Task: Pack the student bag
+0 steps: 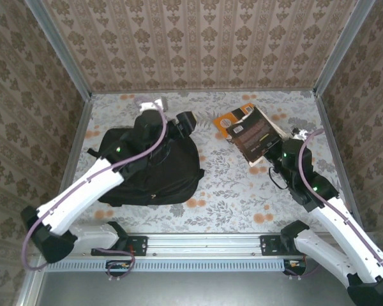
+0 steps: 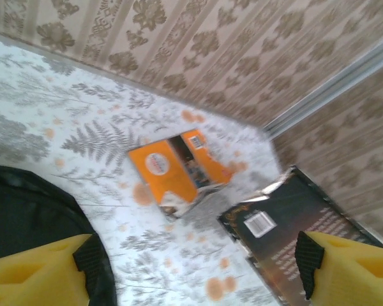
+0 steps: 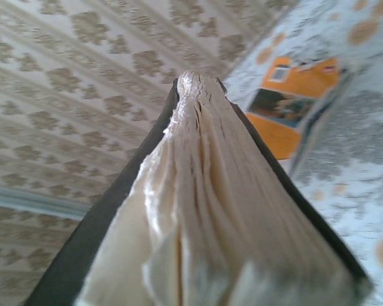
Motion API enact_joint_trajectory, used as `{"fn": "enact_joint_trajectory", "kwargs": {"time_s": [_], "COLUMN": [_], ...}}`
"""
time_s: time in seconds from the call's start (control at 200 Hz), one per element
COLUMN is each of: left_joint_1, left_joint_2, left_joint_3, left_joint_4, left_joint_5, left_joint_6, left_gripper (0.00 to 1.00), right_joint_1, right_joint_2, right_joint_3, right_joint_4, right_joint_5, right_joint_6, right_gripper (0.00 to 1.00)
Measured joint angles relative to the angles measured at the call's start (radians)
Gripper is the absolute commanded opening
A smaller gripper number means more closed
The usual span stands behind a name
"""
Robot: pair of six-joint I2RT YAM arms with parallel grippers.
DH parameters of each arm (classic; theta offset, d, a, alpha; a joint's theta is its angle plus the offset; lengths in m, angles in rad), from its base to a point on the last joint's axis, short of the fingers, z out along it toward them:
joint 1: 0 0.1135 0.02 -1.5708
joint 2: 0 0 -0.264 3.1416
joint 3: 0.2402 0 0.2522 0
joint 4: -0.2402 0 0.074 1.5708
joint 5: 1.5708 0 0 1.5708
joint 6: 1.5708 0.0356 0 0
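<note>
The student bag [image 1: 150, 169], a large black backpack, lies flat on the left half of the table, and its edge [image 2: 32, 217] shows beside my left finger. My left gripper [image 1: 184, 122] hovers past the bag's far right corner. It is open [image 2: 198, 271], its yellow fingers [image 2: 38, 274] wide apart with nothing between them. My right gripper [image 1: 276, 154] is shut on the near corner of a dark book [image 1: 258, 135], held tilted off the table. That book's cream page edges [image 3: 210, 210] rise straight out from my right wrist. An orange book [image 1: 232, 121] lies flat behind it.
The floral tablecloth [image 1: 236, 191] covers the table between the bag and the right arm. Patterned walls close in the back and both sides, with a metal corner post [image 1: 322, 57] at the far right. The orange book [image 2: 179, 169] and the dark book [image 2: 287, 233] lie ahead of the left gripper.
</note>
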Motion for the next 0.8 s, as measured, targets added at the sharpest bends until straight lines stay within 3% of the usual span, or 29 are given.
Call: {"fn": "enact_joint_trajectory", "kwargs": {"time_s": [0.13, 0.405, 0.605, 0.8], "left_joint_1": [-0.026, -0.197, -0.197, -0.191], "left_joint_2": [0.210, 0.682, 0.731, 0.731], "left_joint_3": [0.214, 0.605, 0.613, 0.578], "left_joint_4": [-0.268, -0.753, -0.874, -0.878], "left_joint_5": [-0.034, -0.124, -0.125, -0.102], "left_joint_6": [0.052, 0.087, 0.081, 0.077], "left_gripper": [0.85, 0.75, 0.68, 0.68], "right_joint_1": [-0.039, -0.069, -0.082, -0.099], "right_joint_2": [-0.031, -0.092, -0.121, -0.121], "right_joint_3": [-0.031, -0.050, -0.084, -0.123], "right_joint_4": [-0.091, -0.197, -0.205, -0.205], "right_joint_5": [0.002, 0.015, 0.014, 0.010], "right_joint_6": [-0.026, -0.076, -0.081, -0.080], "right_gripper": [0.00, 0.00, 0.00, 0.00]}}
